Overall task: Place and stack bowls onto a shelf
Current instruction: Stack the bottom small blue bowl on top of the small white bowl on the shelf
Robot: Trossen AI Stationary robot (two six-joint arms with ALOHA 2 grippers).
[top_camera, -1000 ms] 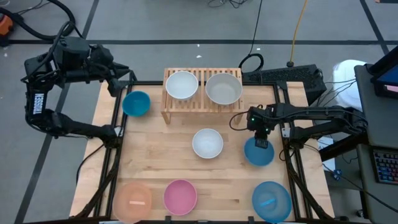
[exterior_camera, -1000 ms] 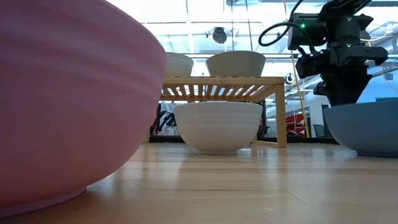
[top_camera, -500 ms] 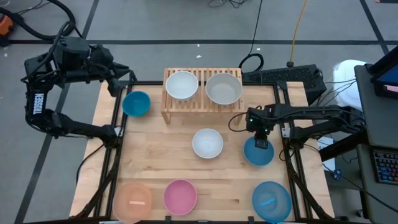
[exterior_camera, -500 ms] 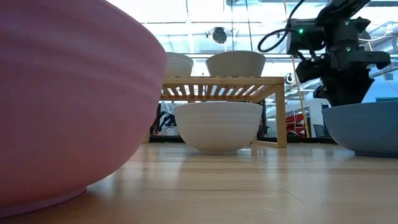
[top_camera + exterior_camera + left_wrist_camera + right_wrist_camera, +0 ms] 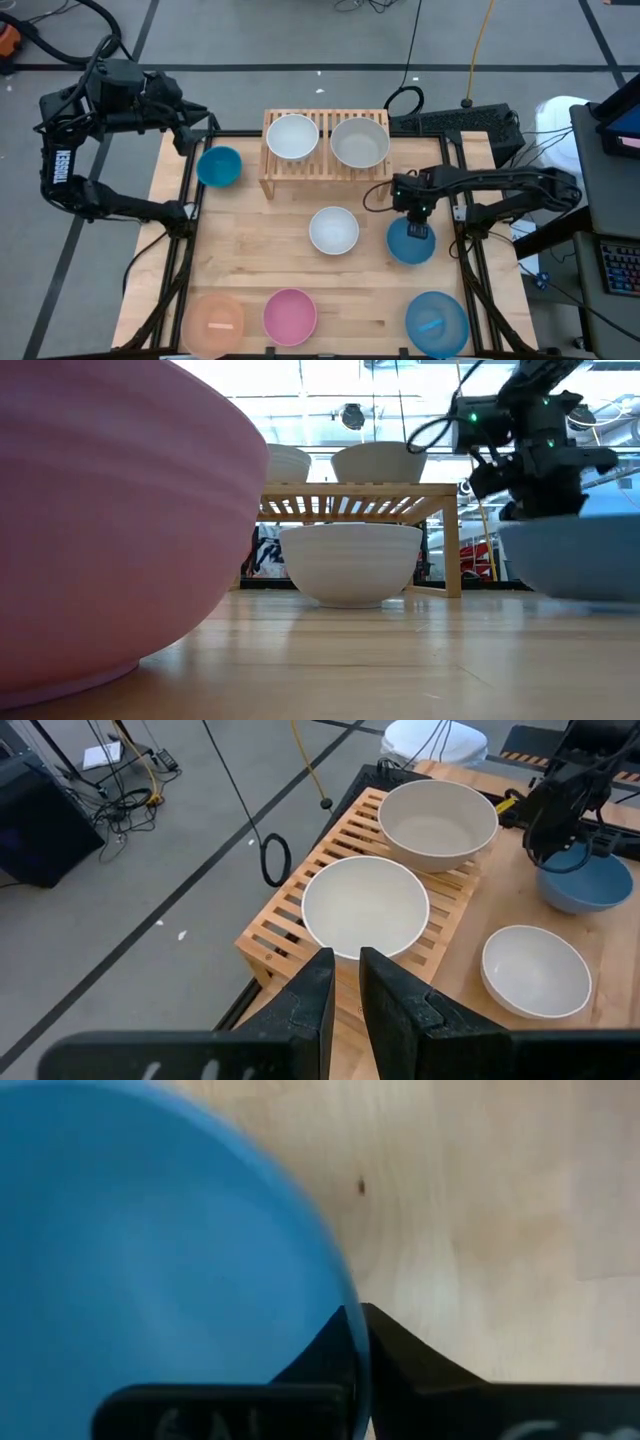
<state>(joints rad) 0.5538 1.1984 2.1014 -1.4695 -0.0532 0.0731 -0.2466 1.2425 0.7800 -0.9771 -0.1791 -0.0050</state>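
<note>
My right gripper [image 5: 416, 226] is shut on a blue bowl [image 5: 409, 245] at the table's right middle, also in the low view as the blue bowl [image 5: 570, 555]. The light-wood shelf [image 5: 325, 168] stands at the far middle, with a white bowl [image 5: 292, 137] and a grey-white bowl [image 5: 359, 142] resting on its slats. On the tabletop a white bowl [image 5: 333, 230] sits in front of the shelf. My left gripper [image 5: 346, 990] hovers over the table's far left corner, slightly open and holding nothing. My right gripper pinches the blue bowl's rim [image 5: 345, 1295] on the bowl's far side, one finger inside the bowl and one outside. The fingers come from above, pointing down. The bowl stays about level; whether its base still touches the table I cannot tell.
A small blue bowl [image 5: 219, 166] sits left of the shelf. Along the near edge stand a peach bowl [image 5: 213, 322], a pink bowl [image 5: 290, 315] and a larger blue bowl [image 5: 437, 323]. Bare wood lies between the white bowl and the near row.
My right gripper has sunk a little onto the blue bowl's rim and drifted toward the table's left. The blue bowl has shifted with it a little to the left, and its underside sits higher in the low view than before.
</note>
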